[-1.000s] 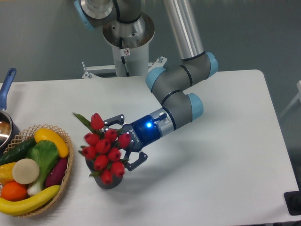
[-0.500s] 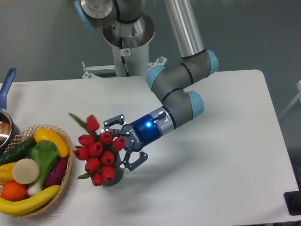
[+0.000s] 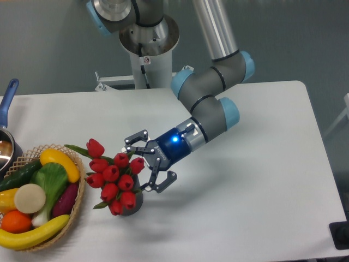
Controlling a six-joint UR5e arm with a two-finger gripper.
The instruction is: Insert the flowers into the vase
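**benchwatcher:** White bench (image 3: 256, 164) against a plain grey wall, arm mounted on a post at the back. Nearest the camera on the left is a woven basket (image 3: 76, 204) with a banana, an orange, a cucumber and other produce in it. Just right of it sits the vase (image 3: 132, 203), and the flowers (image 3: 113, 180) are in it, red heads fanning up and tilting left toward the basket. You can only see a sliver of the vase under the blooms.

**ur5_fan:** Where's the pincer?

**benchwatcher:** The pincer (image 3: 146, 165) is right beside the bunch, on its upper right, fingers spread wide and not gripping anything. One finger sits up by the top blooms, the other low by the vase rim. Can't tell if either touches a petal.

**ur5_fan:** So it's basically done?

**benchwatcher:** I'd say so. The bunch lies in front of the pincer, with its long axis leaning left, away from the arm. If it backs out along its own axis, up and to the right, it shouldn't snag the heads. Farther back, at the left edge, there's a pot with a blue handle (image 3: 9, 93).
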